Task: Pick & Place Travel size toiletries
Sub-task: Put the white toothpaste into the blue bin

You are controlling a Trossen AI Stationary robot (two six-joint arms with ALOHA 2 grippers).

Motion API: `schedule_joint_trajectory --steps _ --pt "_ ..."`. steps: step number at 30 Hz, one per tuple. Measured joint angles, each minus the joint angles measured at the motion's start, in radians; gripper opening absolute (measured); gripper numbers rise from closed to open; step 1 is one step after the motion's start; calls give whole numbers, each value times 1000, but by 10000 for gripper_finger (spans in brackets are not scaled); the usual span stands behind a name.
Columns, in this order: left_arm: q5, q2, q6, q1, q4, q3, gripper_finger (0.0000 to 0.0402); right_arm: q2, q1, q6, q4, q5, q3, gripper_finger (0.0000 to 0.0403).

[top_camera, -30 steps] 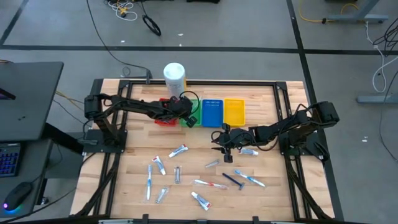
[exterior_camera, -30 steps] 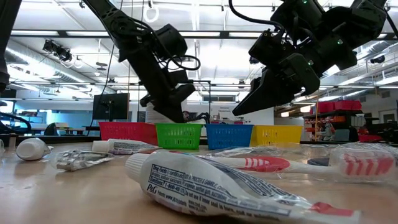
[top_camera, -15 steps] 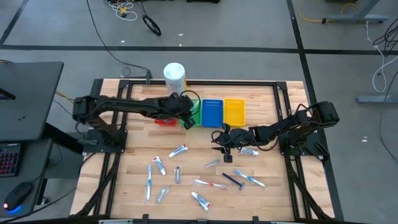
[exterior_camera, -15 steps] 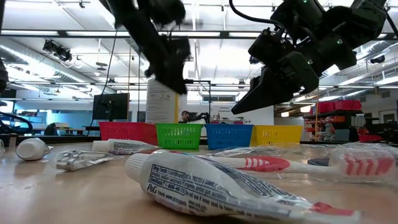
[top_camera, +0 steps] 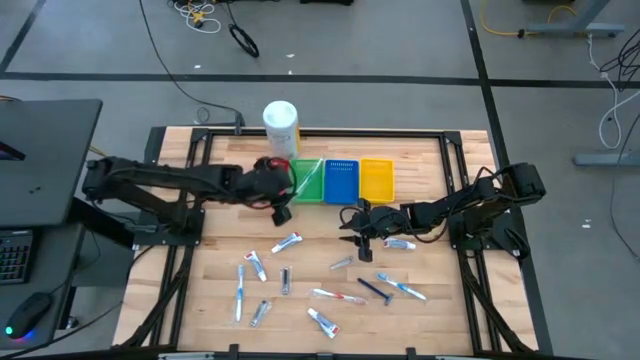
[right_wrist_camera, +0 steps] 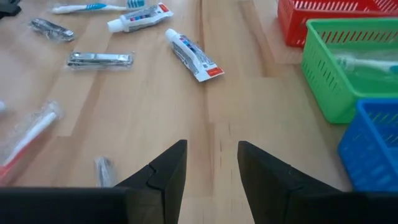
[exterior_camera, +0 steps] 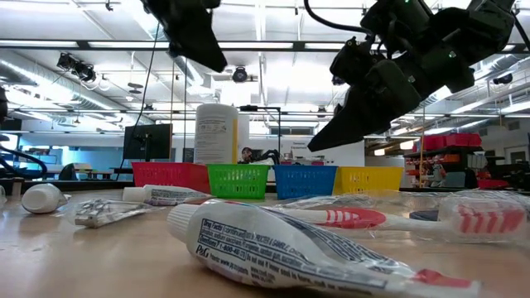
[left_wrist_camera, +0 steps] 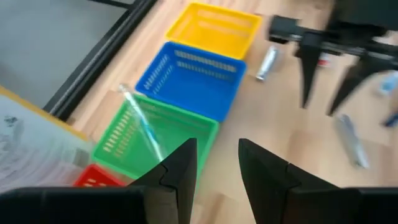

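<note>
Several travel size toiletries lie loose on the wooden table: white tubes (top_camera: 288,241) (top_camera: 322,321), toothbrushes (top_camera: 240,290) (top_camera: 402,287) and a dark blue razor (top_camera: 375,290). One toothbrush (left_wrist_camera: 142,124) lies slantwise in the green bin (top_camera: 308,183), one end up at the bin's rim. My left gripper (top_camera: 282,210) (left_wrist_camera: 217,146) is high above the table, just left of the green bin, open and with nothing in it. My right gripper (top_camera: 357,240) (right_wrist_camera: 211,146) hangs open above the middle of the table, near a tube (top_camera: 400,243), with nothing between its fingers.
In a row at the far side stand a red bin (top_camera: 262,193), partly under my left arm, the green bin, a blue bin (top_camera: 341,180) and a yellow bin (top_camera: 377,179). Behind them stands a tall white canister (top_camera: 280,125). Bare wood lies between the bins and the loose items.
My left gripper has risen and drawn back from over the green bin toward the table's left edge. The toothbrush now shows lying in the green bin.
</note>
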Motion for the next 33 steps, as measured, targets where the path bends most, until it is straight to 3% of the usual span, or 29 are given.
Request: schedule_joint_trajectory --steps 7,11,18,24,28,33 --pt "-13 -9 -53 -117 -46 -3 128 0 6 74 -12 -187 0 154" --pt "14 10 -172 -158 -46 -60 128 0 31 88 -22 -224 0 154" --pt "36 24 -384 -204 33 -200 128 0 73 87 -38 -226 0 154" --pt "74 23 -438 -233 120 -314 128 0 95 105 -52 -147 0 154" --pt "131 24 -509 -243 216 -397 136 0 100 105 -53 -140 0 154" --pt "131 24 -561 -277 291 -473 161 0 100 105 -60 -140 0 154"
